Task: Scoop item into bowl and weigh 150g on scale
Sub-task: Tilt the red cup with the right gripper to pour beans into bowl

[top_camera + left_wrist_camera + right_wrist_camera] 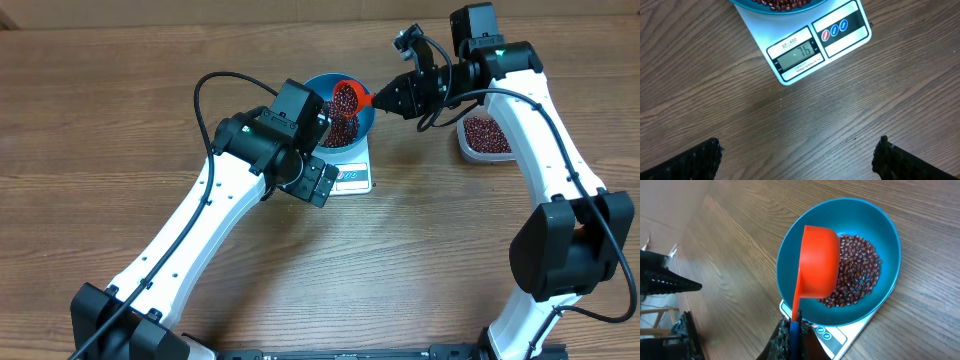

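**Orange scoop (817, 262) held over the blue bowl (880, 225)**

Orange plastic, held mouth-up above the bowl, thin handle pinched between the pressed-together fingers of the right gripper (792, 340). Dark red-brown beans (855, 275) heaped in the bowl's bottom, more filling the scoop in the overhead view. Bowl seated on the white scale (815, 45), toward the far edge of the table (120, 90), roughly midway along it. Display panel and round buttons along the scale's near edge, digits lit. Wide-spread left gripper (797, 160), nothing between its fingers, hanging over bare wood just beside that display edge. Clear tub (485, 135) of beans nearer the far right corner, apart from the scale.
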Robot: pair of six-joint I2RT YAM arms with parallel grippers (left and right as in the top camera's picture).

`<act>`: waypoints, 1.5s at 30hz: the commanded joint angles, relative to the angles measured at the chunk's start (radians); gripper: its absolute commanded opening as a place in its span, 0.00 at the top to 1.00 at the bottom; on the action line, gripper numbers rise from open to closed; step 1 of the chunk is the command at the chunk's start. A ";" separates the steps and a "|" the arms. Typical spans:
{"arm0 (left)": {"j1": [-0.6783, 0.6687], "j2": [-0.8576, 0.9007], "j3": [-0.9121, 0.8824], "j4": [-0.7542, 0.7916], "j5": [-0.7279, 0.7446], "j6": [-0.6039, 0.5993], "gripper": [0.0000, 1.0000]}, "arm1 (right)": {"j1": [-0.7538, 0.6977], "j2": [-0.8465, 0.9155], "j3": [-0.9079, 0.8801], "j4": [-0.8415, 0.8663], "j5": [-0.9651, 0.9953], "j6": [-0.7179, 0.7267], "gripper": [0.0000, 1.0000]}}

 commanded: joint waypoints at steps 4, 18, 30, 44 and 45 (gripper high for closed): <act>-0.002 -0.011 0.009 -0.003 -0.003 0.015 0.00 | 0.006 -0.006 0.033 0.021 -0.007 -0.032 0.96; -0.002 -0.011 0.009 -0.003 -0.003 0.015 0.00 | 0.066 -0.006 0.033 0.045 0.098 -0.189 0.96; -0.002 -0.011 0.009 -0.003 -0.003 0.015 0.00 | 0.104 -0.006 0.033 0.064 0.156 -0.189 0.96; -0.002 -0.011 0.009 -0.003 -0.003 0.015 0.00 | 0.104 -0.007 0.033 0.064 0.157 -0.188 0.96; -0.002 -0.011 0.009 -0.003 -0.003 0.015 0.00 | 0.104 -0.007 0.033 0.064 0.157 -0.188 0.97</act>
